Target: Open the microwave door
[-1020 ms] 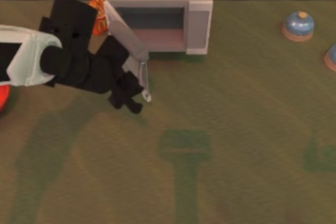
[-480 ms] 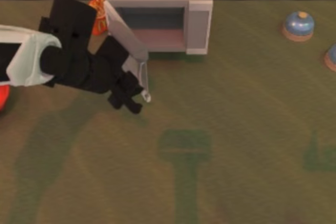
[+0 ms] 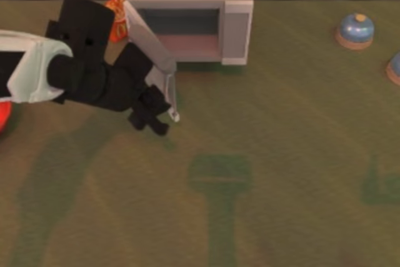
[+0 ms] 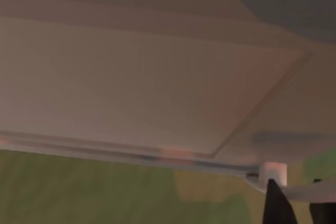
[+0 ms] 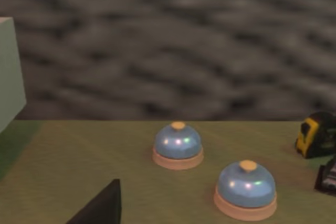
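Grey microwave door [image 3: 150,45] apparently ajar

The left arm [image 3: 37,76] has a white rounded shell, then blocky matte-black segments ending in black jaws.

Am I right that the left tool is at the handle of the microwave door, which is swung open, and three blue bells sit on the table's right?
Not quite: the top view shows two blue bells, not three. The left tool is at the open microwave door handle.
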Tool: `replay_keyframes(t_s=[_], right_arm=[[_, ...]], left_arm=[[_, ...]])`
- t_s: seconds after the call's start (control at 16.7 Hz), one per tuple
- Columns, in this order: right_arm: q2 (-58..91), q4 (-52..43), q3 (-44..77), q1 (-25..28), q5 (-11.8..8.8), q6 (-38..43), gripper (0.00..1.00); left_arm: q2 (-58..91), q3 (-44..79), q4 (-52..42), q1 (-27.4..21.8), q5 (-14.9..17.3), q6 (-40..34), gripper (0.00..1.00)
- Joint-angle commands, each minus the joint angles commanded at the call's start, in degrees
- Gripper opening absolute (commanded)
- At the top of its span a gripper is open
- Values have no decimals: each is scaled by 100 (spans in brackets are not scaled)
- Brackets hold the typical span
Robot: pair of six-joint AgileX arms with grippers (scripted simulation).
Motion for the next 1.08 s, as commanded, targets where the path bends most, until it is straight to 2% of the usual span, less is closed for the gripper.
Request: replay_keyframes(t_s=[0.24, 0.72, 1.08], right_arm=[[0, 0, 0, 0, 0, 0, 100], [0, 0, 0, 0, 0, 0, 100], [0, 0, 0, 0, 0, 0, 100]], left_arm=[[4, -23, -14, -27, 42, -7, 0], [-7, 31, -259, 222, 336, 541, 0], [-6, 31, -265, 227, 342, 554, 0]])
